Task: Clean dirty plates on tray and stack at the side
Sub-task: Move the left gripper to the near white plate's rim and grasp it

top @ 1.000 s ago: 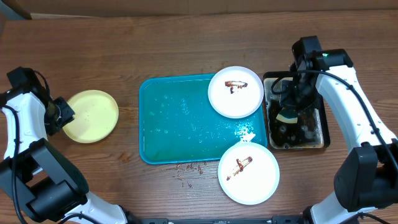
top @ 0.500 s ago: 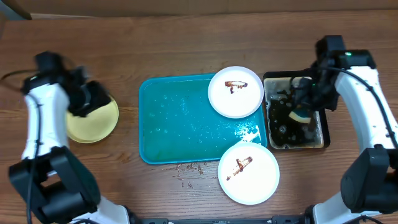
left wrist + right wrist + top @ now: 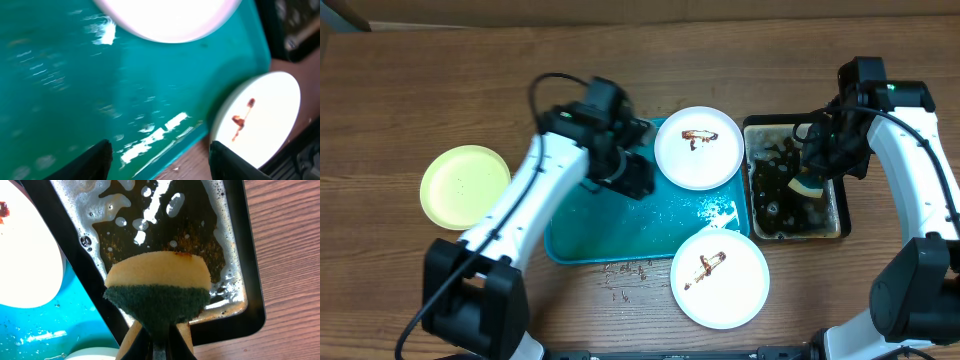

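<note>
The teal tray (image 3: 590,225) lies mid-table. A white plate (image 3: 698,150) with a brown smear sits on its far right corner. A second smeared white plate (image 3: 719,280) lies at the tray's near right corner, mostly on the table. The yellow-green plate (image 3: 465,186) lies alone on the table at the left. My left gripper (image 3: 636,182) is open and empty above the tray (image 3: 65,90), with both white plates (image 3: 165,20) (image 3: 260,120) ahead of it. My right gripper (image 3: 823,160) is shut on a yellow-and-green sponge (image 3: 157,287) above the black tub (image 3: 235,311).
The black-rimmed tub (image 3: 839,215) holds dark soapy water, right of the tray. Brown crumbs (image 3: 625,270) lie on the wood just in front of the tray. Foam patches (image 3: 715,212) lie on the tray between the white plates.
My left arm has swung from the yellow-green plate at the far left across to above the tray. My right gripper has shifted slightly right over the tub, still holding the sponge.
</note>
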You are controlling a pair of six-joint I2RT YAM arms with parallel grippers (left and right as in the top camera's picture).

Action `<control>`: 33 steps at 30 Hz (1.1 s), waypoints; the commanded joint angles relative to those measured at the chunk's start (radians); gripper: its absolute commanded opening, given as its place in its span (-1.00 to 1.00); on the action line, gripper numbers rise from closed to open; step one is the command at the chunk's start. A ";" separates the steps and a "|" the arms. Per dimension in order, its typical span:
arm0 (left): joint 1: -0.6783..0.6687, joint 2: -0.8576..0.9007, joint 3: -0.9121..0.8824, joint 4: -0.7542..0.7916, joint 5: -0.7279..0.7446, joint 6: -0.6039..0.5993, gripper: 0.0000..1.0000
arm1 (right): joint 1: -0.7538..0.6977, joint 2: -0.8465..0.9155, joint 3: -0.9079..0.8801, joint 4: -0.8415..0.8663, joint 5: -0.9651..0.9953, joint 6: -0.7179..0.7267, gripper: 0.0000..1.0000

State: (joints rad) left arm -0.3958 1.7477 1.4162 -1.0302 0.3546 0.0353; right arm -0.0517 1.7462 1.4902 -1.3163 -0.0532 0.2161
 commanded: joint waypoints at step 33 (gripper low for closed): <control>-0.236 0.298 0.087 -0.067 -0.038 -0.020 0.21 | 0.002 -0.036 0.004 0.006 -0.010 -0.008 -0.92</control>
State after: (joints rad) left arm -0.6582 2.0331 1.4353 -1.0664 0.2966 0.0288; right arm -0.0517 1.7462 1.4902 -1.3132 -0.0559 0.2119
